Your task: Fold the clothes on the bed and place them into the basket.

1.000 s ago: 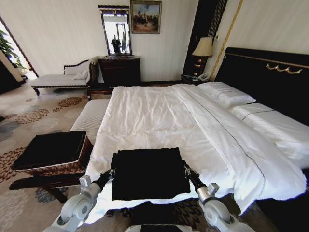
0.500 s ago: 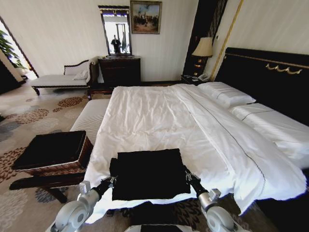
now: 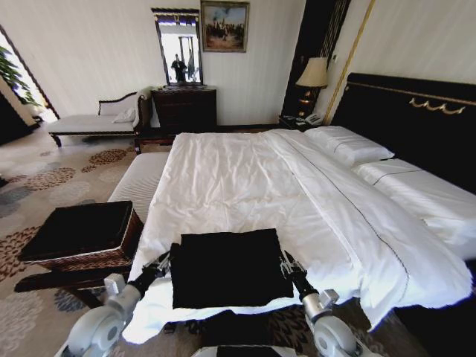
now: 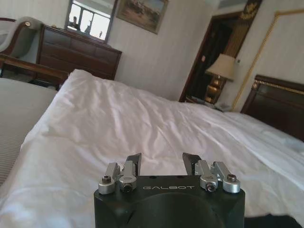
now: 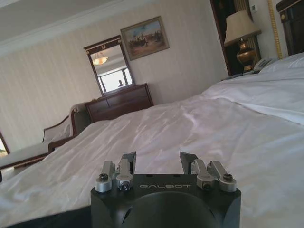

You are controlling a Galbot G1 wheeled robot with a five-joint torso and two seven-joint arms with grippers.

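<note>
We look down from the robot's head at a very large bed [image 3: 245,186] with a white duvet. A black T-shirt [image 3: 227,268], already folded into a flat, roughly square packet, lies on the duvet at the near edge of the bed, straight ahead of us. No lettering is visible on it.

Our left claw [image 3: 161,262] sits just beside the packet's left edge, and our right claw [image 3: 285,264] sits just beside its right edge. In both wrist views the two fingers stand apart with nothing between them, so both claws are open and empty; white duvet stretches ahead of each.

A brown wicker basket [image 3: 130,238] with a black lining stands on a dark wooden frame to our left, near the bed's corner, with a pale striped bench [image 3: 141,182] beyond it.

We judge the shirt to be light and soft, with no stiffness, so its layers would slide or fall open if lifted by one corner. Pinching through all layers at both side edges, level with each other, looks the safest hold. The duvet is loose too, and could get caught in a low pinch
</note>
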